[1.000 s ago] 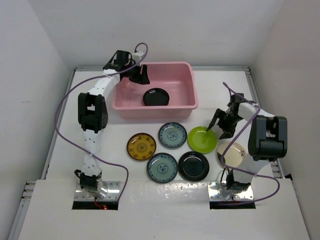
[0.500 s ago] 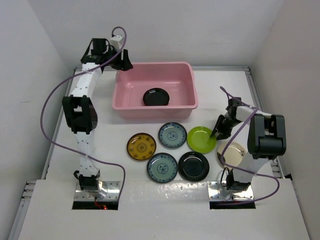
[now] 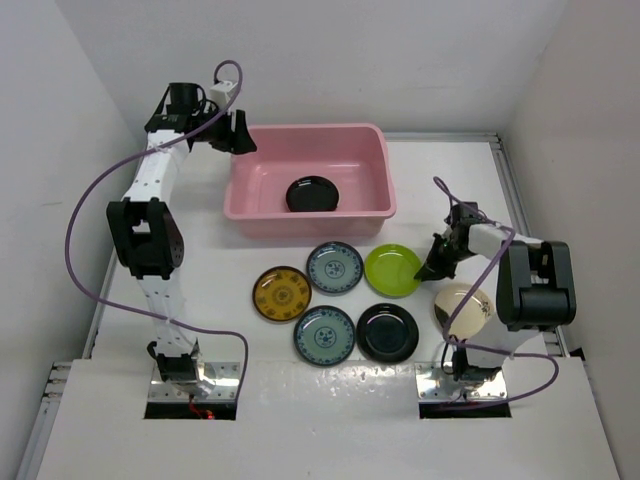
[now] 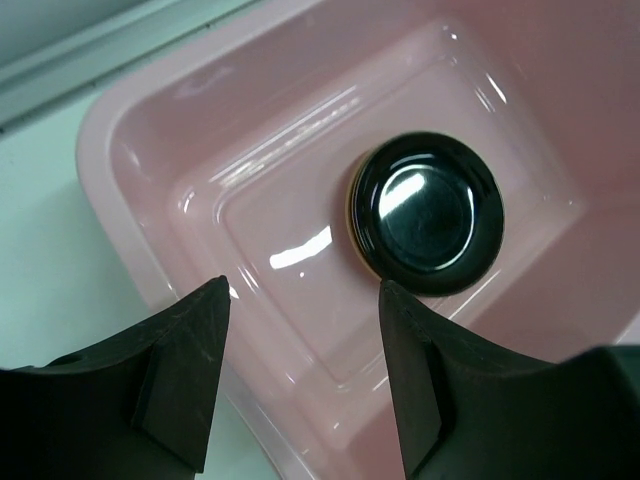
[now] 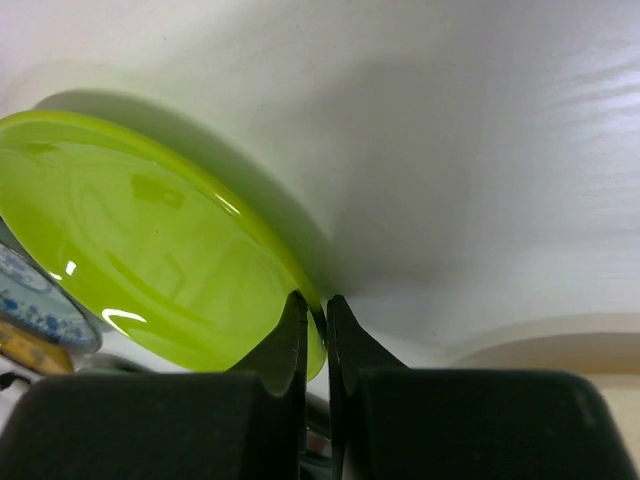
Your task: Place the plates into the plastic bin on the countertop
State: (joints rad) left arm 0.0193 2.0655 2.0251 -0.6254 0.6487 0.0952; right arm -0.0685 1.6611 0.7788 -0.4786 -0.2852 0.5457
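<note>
My right gripper is shut on the right rim of the lime green plate, which is tilted off the countertop. The pink plastic bin holds a glossy black plate resting on another plate. My left gripper hangs open and empty over the bin's left end. In front of the bin lie a yellow-brown plate, two blue-grey plates, a black plate and a cream plate.
White walls close in the countertop on the left, back and right. Purple cables loop from both arms. The cream plate lies close to the right arm's base.
My right gripper closed on the green plate's rim and shifted it slightly left and back. The left arm swung away from the bin's inside to its left rim.
</note>
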